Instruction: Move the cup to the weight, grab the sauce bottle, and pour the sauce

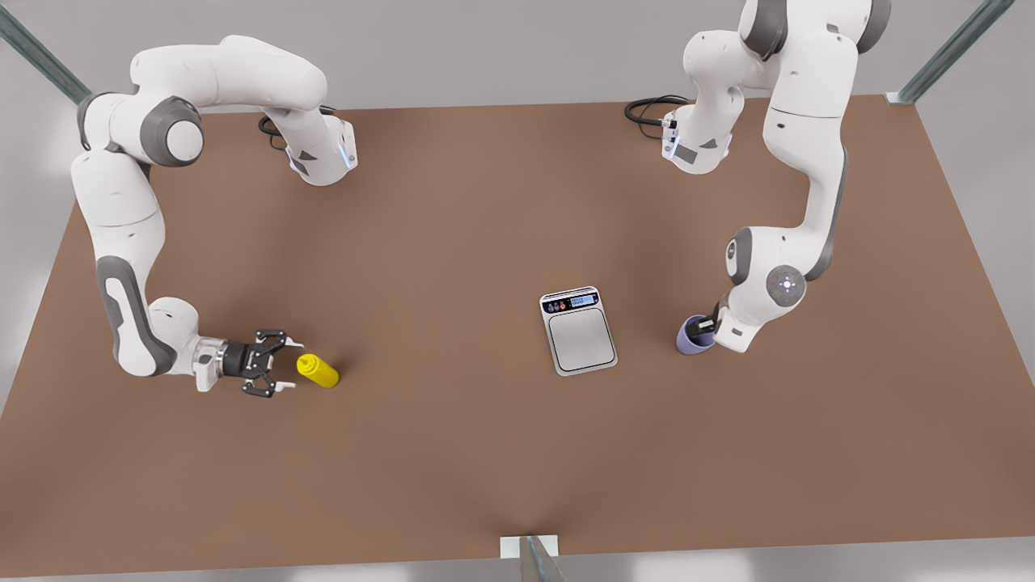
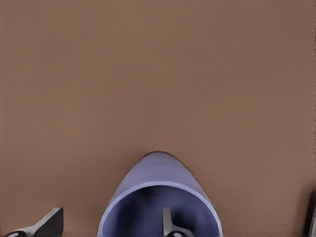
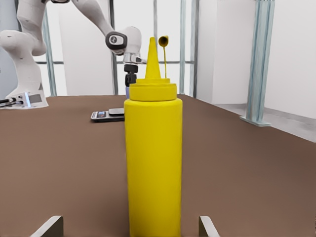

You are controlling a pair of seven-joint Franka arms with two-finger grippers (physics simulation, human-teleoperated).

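The left hand point(image 1: 705, 326) straddles the cup's point(image 1: 693, 336) rim at about 3 o'clock of the weight point(image 1: 579, 331), one finger point(image 2: 168, 222) inside and one outside, not visibly pinching the wall; a thin-wall grip like that could tip or drop the cup on its way to the plate. At 9 o'clock on the table point(image 1: 453, 453), the right hand point(image 1: 283, 362) waits spread open beside the upright sauce bottle point(image 1: 318, 370), and a careless advance could topple it.

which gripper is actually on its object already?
The left gripper: one of its fingers sits inside the cup, straddling its wall. The right gripper is open, short of the sauce bottle.
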